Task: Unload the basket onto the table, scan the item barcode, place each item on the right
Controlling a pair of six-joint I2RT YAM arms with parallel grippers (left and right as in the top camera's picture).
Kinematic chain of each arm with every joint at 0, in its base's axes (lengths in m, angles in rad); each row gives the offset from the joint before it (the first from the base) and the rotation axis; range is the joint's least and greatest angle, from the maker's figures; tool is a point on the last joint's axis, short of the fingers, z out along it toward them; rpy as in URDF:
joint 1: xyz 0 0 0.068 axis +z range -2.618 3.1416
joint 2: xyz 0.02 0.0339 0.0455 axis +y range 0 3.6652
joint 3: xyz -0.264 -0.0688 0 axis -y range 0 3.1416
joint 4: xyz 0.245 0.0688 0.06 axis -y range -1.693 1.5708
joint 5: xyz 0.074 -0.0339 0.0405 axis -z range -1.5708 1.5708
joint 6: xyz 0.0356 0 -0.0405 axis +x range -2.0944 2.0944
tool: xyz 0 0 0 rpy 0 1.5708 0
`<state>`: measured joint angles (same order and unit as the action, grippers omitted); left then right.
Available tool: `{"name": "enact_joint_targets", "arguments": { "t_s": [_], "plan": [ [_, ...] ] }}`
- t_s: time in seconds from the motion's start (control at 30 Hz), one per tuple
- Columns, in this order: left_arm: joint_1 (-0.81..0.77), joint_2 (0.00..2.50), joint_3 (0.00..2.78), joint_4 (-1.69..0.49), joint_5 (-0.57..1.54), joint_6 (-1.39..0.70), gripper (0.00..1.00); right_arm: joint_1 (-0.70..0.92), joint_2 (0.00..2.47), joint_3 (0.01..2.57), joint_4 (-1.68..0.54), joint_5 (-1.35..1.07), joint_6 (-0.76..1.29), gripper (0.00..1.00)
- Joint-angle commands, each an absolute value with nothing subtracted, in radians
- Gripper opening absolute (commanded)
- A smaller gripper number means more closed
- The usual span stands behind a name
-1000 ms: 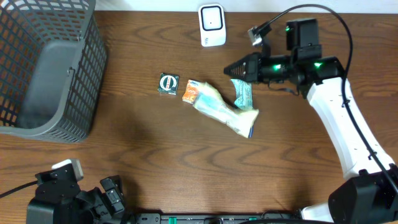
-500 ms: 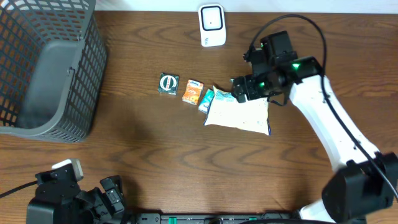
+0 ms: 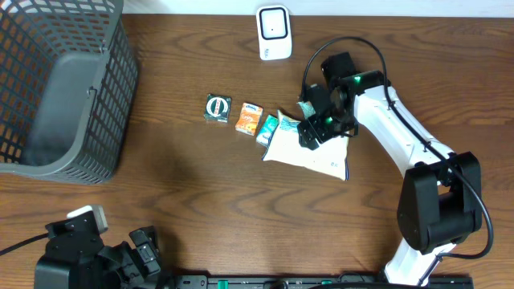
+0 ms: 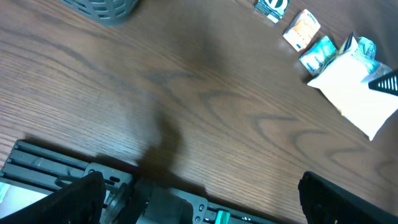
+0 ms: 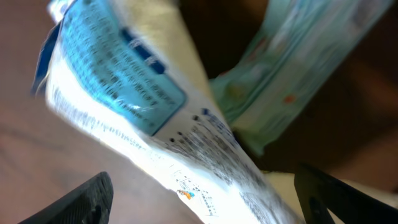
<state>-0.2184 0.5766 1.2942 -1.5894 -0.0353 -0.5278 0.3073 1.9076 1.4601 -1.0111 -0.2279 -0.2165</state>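
Observation:
The item, a white bag with blue print [image 3: 309, 152], lies flat on the table, with small packets at its left end. My right gripper [image 3: 315, 127] hovers over its upper edge. In the right wrist view the bag [image 5: 143, 112] runs between the wide-apart fingers of that gripper [image 5: 208, 190], which is open, and a pale green packet [image 5: 280, 81] lies beyond it. The white scanner [image 3: 273, 32] stands at the table's far edge. My left gripper [image 4: 205, 199] is open and holds nothing, high above the table at the near left [image 3: 140, 250]. No barcode is legible.
A grey mesh basket [image 3: 56, 88] fills the far left corner. A small dark green box [image 3: 217, 107], an orange packet [image 3: 249, 117] and a teal packet [image 3: 268, 128] lie in a row left of the bag. A metal rail [image 4: 62, 168] runs along the table's near edge.
The right gripper, earlier shut and clear of the bag, has opened and swung in over it. The bag now lies spread flat on the table.

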Motion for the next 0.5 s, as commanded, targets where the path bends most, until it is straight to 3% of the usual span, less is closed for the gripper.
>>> {"name": "enact_joint_targets", "arguments": {
  "t_s": [0.0,0.1,0.2,0.47],
  "plan": [
    [-0.215,0.577,1.294,-1.589,-0.042,-0.537,0.98,0.31,1.88,1.476,-1.107,-0.319,-0.251,0.88],
    [-0.215,0.577,1.294,-1.589,-0.042,-0.537,0.98,0.31,1.861,1.476,-1.191,-0.336,-0.232,0.85],
    [-0.215,0.577,1.294,-1.589,-0.042,-0.537,0.98,0.316,1.855,1.475,-1.246,-0.334,-0.231,0.69],
    [-0.215,0.577,1.294,-1.589,-0.042,-0.537,0.98,0.316,1.859,1.449,-1.208,-0.2,-0.15,0.81]
  ]
}}
